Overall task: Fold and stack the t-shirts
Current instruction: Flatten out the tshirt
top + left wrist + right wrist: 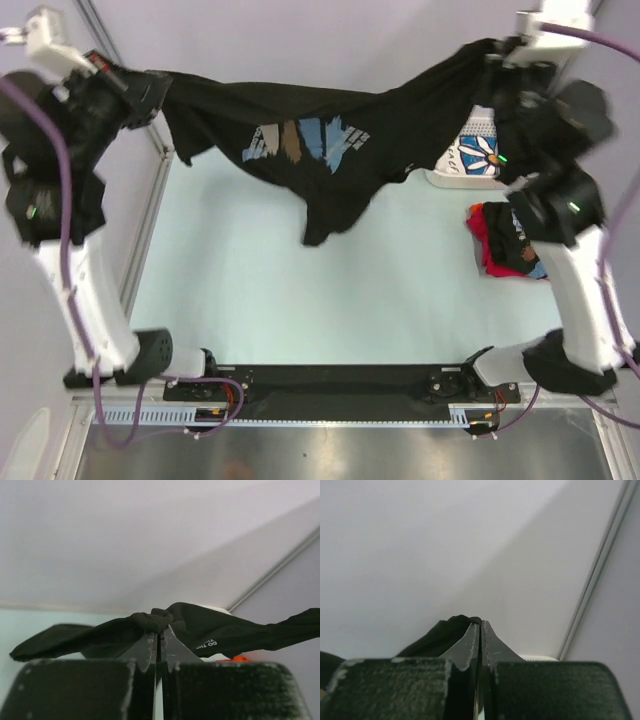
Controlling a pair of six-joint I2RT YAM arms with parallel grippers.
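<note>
A black t-shirt [310, 135] with tan, light-blue and white brush strokes hangs stretched in the air across the back of the table. My left gripper [150, 85] is shut on its left end, bunched at the fingertips [160, 630]. At the upper right, my right gripper [500, 55] is shut on the other end of the shirt [445, 630]. The shirt's middle sags toward the table. A red t-shirt [490, 235] lies crumpled at the right with a black printed one [520, 255] on it. A white daisy-print t-shirt [480, 155] shows in the basket.
A white lattice basket [455, 178] stands at the back right, partly behind the hanging shirt. The pale table [300, 300] has a metal rail along its left edge [145, 215]. Both arm bases sit at the near edge.
</note>
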